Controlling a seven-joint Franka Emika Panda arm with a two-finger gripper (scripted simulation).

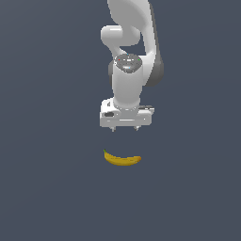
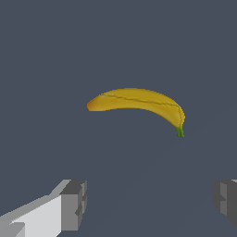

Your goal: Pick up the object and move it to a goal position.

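My pincer (image 1: 125, 128) hangs above the banana (image 1: 122, 159), fingers (image 2: 74, 203) wide apart and empty; it lies flat on the bare grey floor (image 1: 42, 188). My worry: I look offset from it, so a straight descent could clip the curve and roll it away.

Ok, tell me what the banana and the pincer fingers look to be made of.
Banana: rendered fruit peel, matte yellow with faint brown lines and a green stem tip; softness can't be judged. Pincer fingers: flat grey blocks with ridged faces, perhaps rubber or plastic pads, on a smooth white body, plastic or painted metal.
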